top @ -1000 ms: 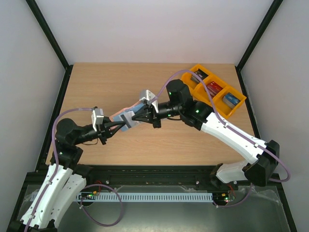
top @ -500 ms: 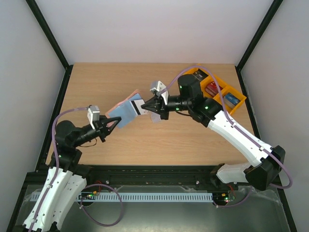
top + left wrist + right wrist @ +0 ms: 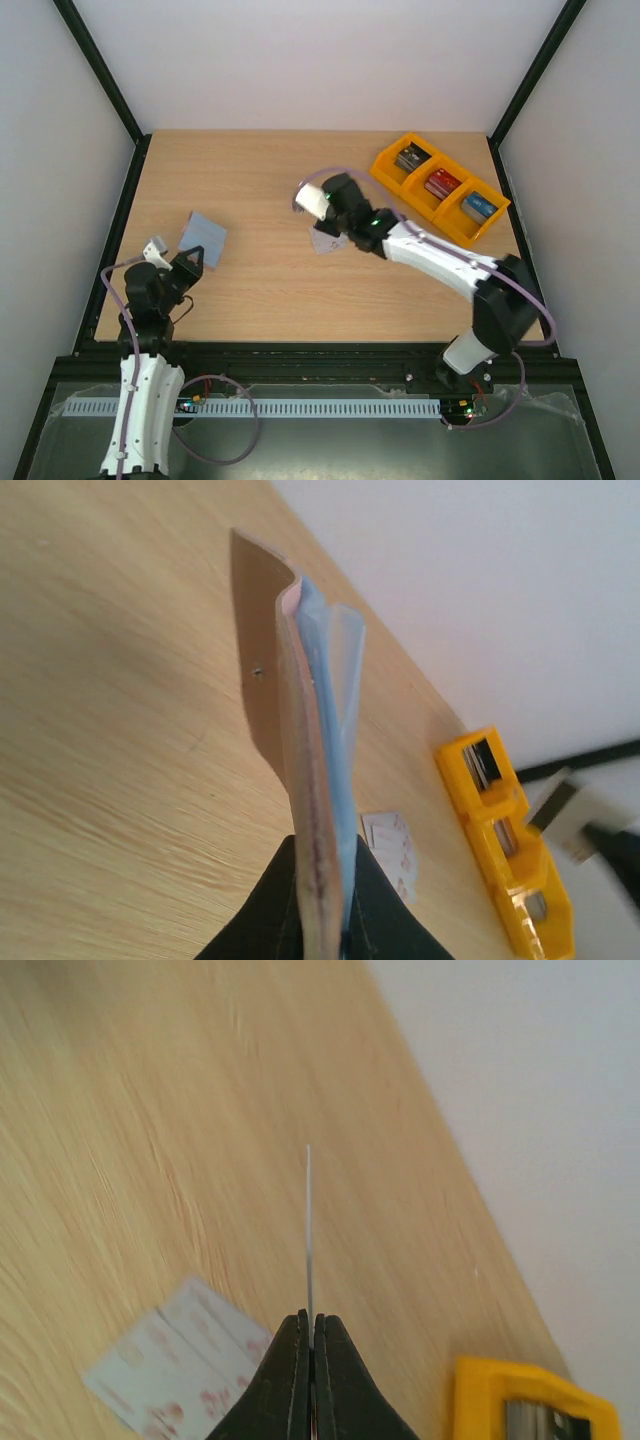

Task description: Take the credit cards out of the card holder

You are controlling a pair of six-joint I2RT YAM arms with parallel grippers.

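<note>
Your left gripper (image 3: 322,858) is clamped nearly closed on the card holder (image 3: 310,730), held edge-up over the left of the table (image 3: 260,170). Your right gripper (image 3: 310,1322) is pinched fully closed on one credit card (image 3: 308,1220). The whitish, red-marked card (image 3: 185,1365) lies flat on the table nearby.

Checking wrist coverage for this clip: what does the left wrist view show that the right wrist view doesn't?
Left wrist only: the card holder, edge-on in the left jaws. Right wrist only: a thin card, edge-on in the right jaws. Both: the marked card lying on the table and the orange bin.
</note>
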